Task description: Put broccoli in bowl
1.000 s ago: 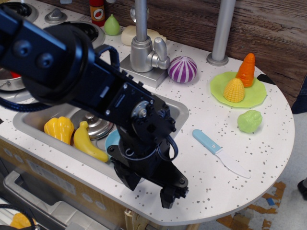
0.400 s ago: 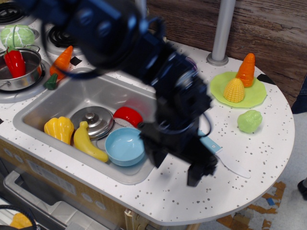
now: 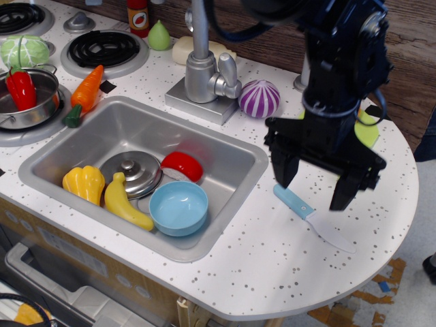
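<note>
The light blue bowl (image 3: 178,208) sits in the front right corner of the sink (image 3: 225,143), upright and empty. My black gripper (image 3: 312,185) hangs over the right part of the counter with its jaws wide apart and nothing between them. One fingertip (image 3: 283,176) is above the handle end of the blue knife (image 3: 312,218). The broccoli is hidden behind my gripper and arm.
In the sink lie a yellow squash (image 3: 83,184), a banana (image 3: 126,202), a silver lid (image 3: 136,174) and a red piece (image 3: 182,165). A purple onion (image 3: 259,99) and faucet (image 3: 202,68) stand behind the sink. A green plate (image 3: 368,133) is largely hidden by my arm.
My arm has swung from the front edge of the counter by the sink to the right, over the knife, and now covers the broccoli and most of the green plate.
</note>
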Controlling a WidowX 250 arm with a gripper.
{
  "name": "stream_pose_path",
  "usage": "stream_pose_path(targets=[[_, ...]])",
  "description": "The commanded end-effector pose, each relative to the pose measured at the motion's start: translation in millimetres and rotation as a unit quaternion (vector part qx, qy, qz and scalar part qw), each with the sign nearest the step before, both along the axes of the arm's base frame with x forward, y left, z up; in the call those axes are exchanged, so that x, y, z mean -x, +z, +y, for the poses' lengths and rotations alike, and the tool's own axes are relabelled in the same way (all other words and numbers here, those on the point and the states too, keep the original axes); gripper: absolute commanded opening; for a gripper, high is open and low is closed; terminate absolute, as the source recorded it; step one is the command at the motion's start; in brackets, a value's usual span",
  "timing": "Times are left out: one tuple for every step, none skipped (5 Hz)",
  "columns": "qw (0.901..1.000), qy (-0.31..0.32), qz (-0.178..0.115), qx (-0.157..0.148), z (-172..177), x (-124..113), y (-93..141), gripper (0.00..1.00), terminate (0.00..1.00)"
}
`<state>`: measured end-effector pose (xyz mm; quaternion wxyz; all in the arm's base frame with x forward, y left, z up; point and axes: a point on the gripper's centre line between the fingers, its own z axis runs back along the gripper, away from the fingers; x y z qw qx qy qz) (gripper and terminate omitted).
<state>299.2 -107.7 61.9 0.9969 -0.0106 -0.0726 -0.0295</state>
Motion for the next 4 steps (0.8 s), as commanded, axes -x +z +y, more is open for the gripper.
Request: stream_pose_path(targets=[[0.9984,-0.024,-0.039,-0.033,-16.9,-41.1,-5.1,1.0,0.0],[0.9978,-0.046,-0.046,-0.007,-12.2,-60.1,-9.6,1.0,0.0],[0.9963,-0.062,-0.059,0.009,-15.1,-74.4,-9.4,1.0,0.0],[0.9946,-0.084,-0.061,0.01,-16.2,-86.4,-11.2,1.0,0.0]])
